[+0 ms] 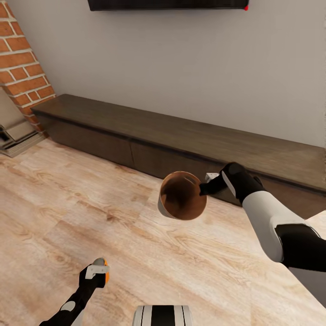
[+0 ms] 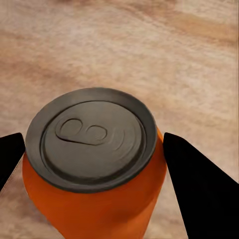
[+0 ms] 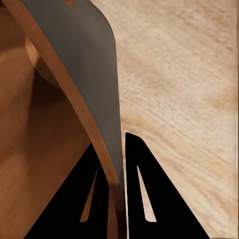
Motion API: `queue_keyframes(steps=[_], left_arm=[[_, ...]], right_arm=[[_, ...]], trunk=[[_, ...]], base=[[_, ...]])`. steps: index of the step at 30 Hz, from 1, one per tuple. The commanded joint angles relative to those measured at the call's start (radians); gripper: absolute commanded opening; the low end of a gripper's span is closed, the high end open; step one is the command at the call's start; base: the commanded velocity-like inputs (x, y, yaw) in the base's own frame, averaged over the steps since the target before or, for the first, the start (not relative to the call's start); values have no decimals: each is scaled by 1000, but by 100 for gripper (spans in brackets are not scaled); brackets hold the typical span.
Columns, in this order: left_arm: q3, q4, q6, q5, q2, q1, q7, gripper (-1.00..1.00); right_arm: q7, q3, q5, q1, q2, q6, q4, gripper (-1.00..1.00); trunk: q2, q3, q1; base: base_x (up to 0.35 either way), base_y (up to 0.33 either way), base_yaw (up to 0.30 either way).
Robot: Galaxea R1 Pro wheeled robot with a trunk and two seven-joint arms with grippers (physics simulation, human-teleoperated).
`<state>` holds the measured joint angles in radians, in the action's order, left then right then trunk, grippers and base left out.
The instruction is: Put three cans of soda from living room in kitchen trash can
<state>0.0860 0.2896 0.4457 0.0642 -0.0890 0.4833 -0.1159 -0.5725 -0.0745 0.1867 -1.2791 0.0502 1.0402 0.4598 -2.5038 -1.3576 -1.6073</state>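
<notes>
My left gripper point(image 1: 97, 274) is low in the head view, shut on an orange can of soda point(image 1: 104, 271). The left wrist view has that orange can point(image 2: 94, 164) upright between the two black fingers point(image 2: 204, 189), its dark pull-tab top facing the camera. My right gripper point(image 1: 206, 186) holds the tash can point(image 1: 182, 195) in the air above the wood floor, its brown inside facing up and nothing visible in it. In the right wrist view the gripper point(image 3: 117, 184) is shut on the bin's rim point(image 3: 89, 114), one finger inside the wall and one outside.
A long dark low cabinet point(image 1: 181, 136) runs along the grey wall ahead. A brick fireplace point(image 1: 20, 68) stands at the left. A dark screen edge point(image 1: 167, 4) hangs on the wall. Pale wood floor point(image 1: 68, 217) lies between me and the cabinet.
</notes>
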Motion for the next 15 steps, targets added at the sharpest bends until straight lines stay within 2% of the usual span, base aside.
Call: queue_keyframes(steps=[1, 3, 11, 15], left_arm=[[0, 0, 0, 1, 0, 0, -1, -100], [0, -1, -1, 2, 0, 0, -1, -100], [-1, 0, -3, 2, 0, 0, -2, -100], [-2, 18, -41, -2, -4, 0, -3, -100]], right_arm=[[-6, -9, -32, 0, 0, 7, 0, -100], [-6, -24, -33, 0, 0, 7, 0, -100], [-6, -31, -33, 0, -2, 7, -1, -100], [-6, -32, -33, 1, -6, 7, -4, -100]], trunk=[[0, 4, 0], [1, 12, 1], [3, 43, 5], [4, 58, 7]], base=[[0, 0, 0], [0, 0, 0], [0, 0, 0], [0, 0, 0]])
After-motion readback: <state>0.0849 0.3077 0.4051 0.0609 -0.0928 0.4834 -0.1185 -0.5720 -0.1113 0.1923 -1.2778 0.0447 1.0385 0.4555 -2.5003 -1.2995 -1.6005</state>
